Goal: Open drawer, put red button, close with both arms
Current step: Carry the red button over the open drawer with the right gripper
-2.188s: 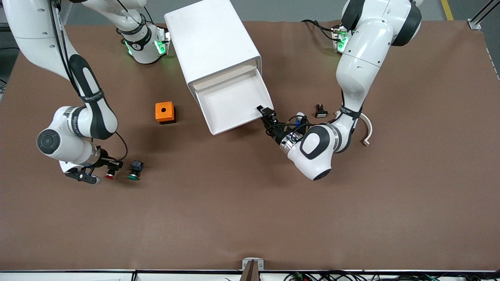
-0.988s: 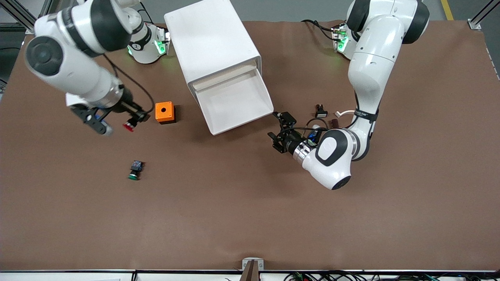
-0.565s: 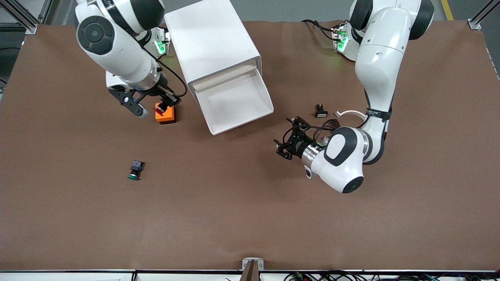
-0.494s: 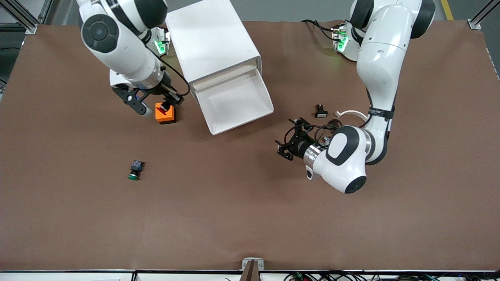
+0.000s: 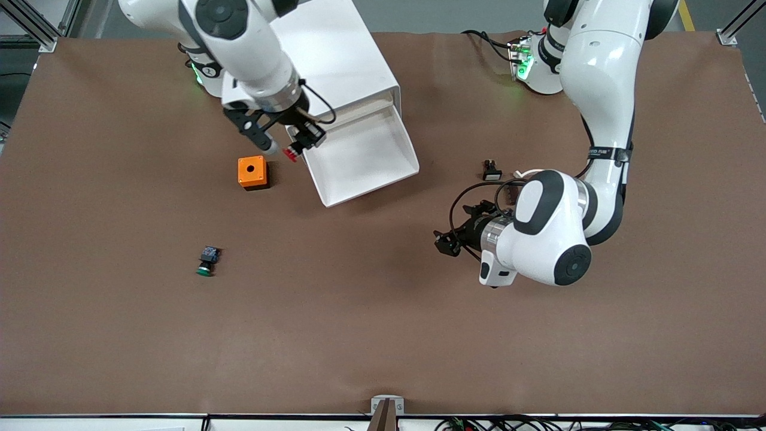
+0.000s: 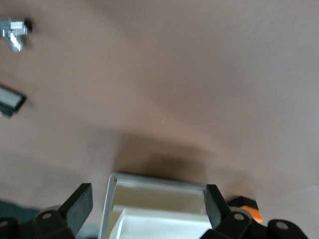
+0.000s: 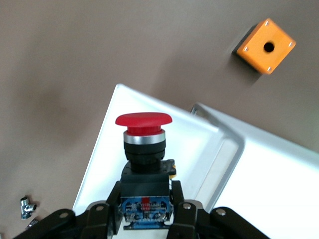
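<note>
Since a couple of seconds back the right arm has hauled the red button [image 5: 291,155] up off the table near the green button [image 5: 205,270] and carried it all the way over, so now it hangs right at the drawer's [image 5: 366,157] edge on the right arm's side, roughly nine o'clock of the tray in the front view. The right gripper [image 5: 297,145] is pinching the button by its boxy body, and in the right wrist view the red cap [image 7: 143,120] sits over the white tray floor just inside the rim. The drawer is pulled well out of the cabinet [image 5: 326,63] and looks bare inside. An orange box [image 5: 252,172] sits on the table just off at eight o'clock from the gripper. The left gripper [image 5: 450,242] has backed off from the drawer's corner and hovers over bare table around four o'clock of the tray, fingers spread wide with nothing between them. What worries me: the button is only barely past the rim, so letting go here could bounce it off the edge onto the table. I'd also watch the fingers clipping the tray wall and shoving the drawer crooked, which would make the two-arm close jam.
</note>
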`<state>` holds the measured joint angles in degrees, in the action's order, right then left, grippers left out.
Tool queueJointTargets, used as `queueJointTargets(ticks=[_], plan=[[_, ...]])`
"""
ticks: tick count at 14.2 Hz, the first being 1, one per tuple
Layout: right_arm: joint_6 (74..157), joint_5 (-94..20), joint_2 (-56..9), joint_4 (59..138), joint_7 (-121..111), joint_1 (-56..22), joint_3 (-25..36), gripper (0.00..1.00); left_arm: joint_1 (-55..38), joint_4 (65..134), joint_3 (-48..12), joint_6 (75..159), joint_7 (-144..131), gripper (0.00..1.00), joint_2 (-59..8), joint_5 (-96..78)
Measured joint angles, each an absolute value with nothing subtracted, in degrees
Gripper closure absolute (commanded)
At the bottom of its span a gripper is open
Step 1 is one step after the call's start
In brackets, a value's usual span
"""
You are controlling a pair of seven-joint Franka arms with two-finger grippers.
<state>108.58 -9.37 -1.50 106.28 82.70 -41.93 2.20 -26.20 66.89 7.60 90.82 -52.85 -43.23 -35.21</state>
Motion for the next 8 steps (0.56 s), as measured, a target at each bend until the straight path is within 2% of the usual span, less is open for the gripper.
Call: queueJointTargets(ticks=[6, 8], plan=[[117.45, -8.6, -7.25, 107.69, 92.85, -49.41, 2.27, 1.0, -27.53, 67.21, 7.45, 97.43, -52.19, 0.0, -43.18, -26.93], [120.58, -8.32, -9.94, 107.73, 95.75, -51.69, 2.27, 1.0, -28.79, 67.28, 7.38, 101.9, -51.92, 0.0, -43.18, -23.64]])
